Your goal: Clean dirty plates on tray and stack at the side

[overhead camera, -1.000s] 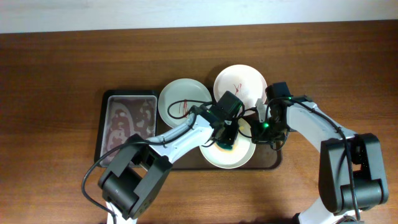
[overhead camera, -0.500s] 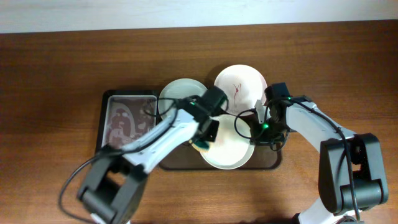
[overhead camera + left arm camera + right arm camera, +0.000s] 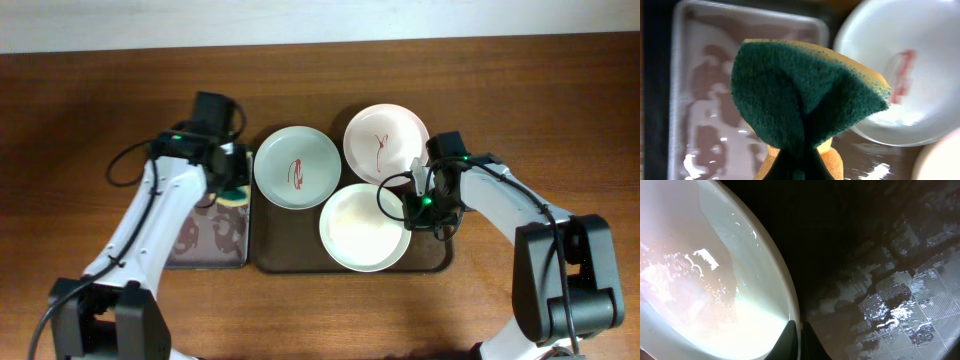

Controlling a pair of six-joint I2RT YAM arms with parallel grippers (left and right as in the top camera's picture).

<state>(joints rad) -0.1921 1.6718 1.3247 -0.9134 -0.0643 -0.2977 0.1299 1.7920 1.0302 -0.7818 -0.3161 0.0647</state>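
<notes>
Three plates lie on the dark brown tray (image 3: 290, 252). The pale-green plate (image 3: 297, 167) at the back left has a red smear, also in the left wrist view (image 3: 900, 65). The white plate (image 3: 386, 142) at the back right has a red squiggle. The front plate (image 3: 362, 228) shows no smear. My left gripper (image 3: 232, 185) is shut on a green and yellow sponge (image 3: 805, 100) and holds it over the right edge of the small black tray (image 3: 200, 235). My right gripper (image 3: 412, 205) is shut on the right rim of the front plate (image 3: 715, 280), its fingers (image 3: 800, 337) pinching the rim.
The small black tray with a mottled wet inside (image 3: 705, 100) sits just left of the brown tray. The brown tray's floor (image 3: 880, 255) is wet. Bare wooden table (image 3: 560, 110) lies to the right, left and front of the trays.
My left arm has swung left with the sponge, from the front plate to over the small black tray. The front plate is now uncovered. The right arm has not moved.
</notes>
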